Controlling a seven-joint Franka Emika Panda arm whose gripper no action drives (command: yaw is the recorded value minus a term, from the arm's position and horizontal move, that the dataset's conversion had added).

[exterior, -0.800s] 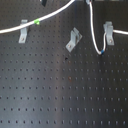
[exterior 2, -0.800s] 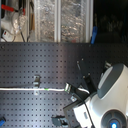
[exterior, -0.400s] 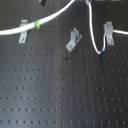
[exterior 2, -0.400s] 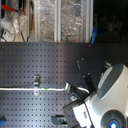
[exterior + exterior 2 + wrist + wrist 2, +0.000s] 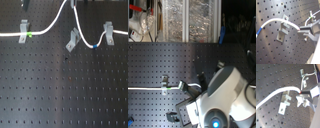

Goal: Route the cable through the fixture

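Black pegboard [image 5: 60, 95]: cable [image 5: 47, 29] peak has shifted toward the first exterior view's left, its loop now hanging just beside the tilted fixture [image 5: 72, 41], not yet in the fork; gripper [image 5: 303, 30] stays pinched on it.

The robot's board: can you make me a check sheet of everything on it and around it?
Surface: black board full of small holes, bare across its lower part in the first exterior view.
Job's things: white cable with a green band and a blue band; tilted grey clip in the middle. The cable loops up off the board there, not seated in that clip.
Clutter: two upright grey clips; the cable runs past both.
Grippers: gripper shut on the cable, just beside the tilted clip in both wrist views.
Cables: only the white one on the board.
Surroundings: shelves with foil-like sheets behind the board in the second exterior view.
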